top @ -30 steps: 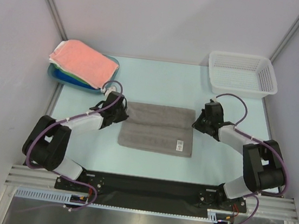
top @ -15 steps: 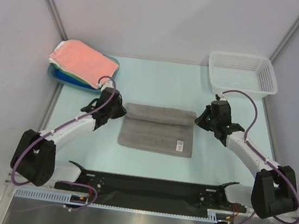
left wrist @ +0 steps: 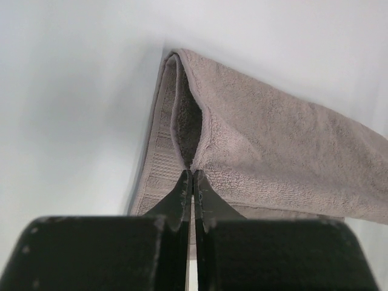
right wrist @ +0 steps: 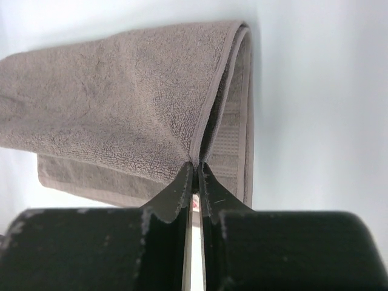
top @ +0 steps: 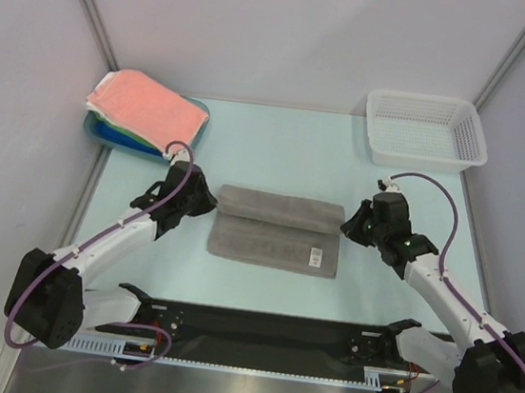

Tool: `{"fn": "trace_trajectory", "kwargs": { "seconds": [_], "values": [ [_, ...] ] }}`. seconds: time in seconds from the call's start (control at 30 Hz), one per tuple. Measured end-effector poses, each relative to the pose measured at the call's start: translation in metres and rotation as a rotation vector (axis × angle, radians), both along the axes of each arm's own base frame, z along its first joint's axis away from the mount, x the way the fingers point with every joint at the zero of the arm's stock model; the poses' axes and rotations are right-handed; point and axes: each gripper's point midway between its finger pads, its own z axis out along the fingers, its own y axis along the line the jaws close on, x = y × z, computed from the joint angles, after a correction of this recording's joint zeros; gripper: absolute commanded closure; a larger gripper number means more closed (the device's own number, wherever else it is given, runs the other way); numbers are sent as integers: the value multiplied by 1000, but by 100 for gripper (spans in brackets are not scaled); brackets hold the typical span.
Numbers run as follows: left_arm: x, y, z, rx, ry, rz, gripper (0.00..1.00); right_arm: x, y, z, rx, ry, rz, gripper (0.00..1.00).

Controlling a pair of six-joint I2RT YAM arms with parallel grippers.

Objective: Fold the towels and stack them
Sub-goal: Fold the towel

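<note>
Your left pincer (left wrist: 193, 177) is pinching tight on the grey towel (top: 276, 241), its jaws squeezed together on the left end of the raised fold. Your right pincer (right wrist: 195, 167) is doing the same on the right end, clamped narrow on the hem of the cloth. Between them, the far edge of that towel is hanging doubled over toward you. The flap is covering the back part of the layer underneath, which is lying flat on the desk (top: 278, 146) at the middle. A small white tag (top: 315, 255) is showing near the towel's near right corner. Out at the far left, the other towels (top: 144, 108) are sitting piled in the blue tray (top: 117, 135), salmon pink on top with other colours peeking out beneath. At the far right corner the white basket (top: 424, 130) is standing, well apart from both arms.
</note>
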Motion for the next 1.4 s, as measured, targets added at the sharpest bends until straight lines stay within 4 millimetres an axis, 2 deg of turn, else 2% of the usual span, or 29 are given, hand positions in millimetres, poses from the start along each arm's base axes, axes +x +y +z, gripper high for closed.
{"fn": "trace_trajectory", "kwargs": {
  "seconds": [0.6, 1.1, 1.4],
  "values": [
    [-33, 5, -17, -20, 31, -37, 99, -42, 9, -19, 7, 57, 57, 100],
    [-54, 9, -22, -32, 40, -66, 100, -65, 8, -20, 27, 63, 70, 100],
    [-64, 10, -28, -41, 45, -77, 100, -75, 7, -29, 35, 86, 65, 100]
  ]
}}
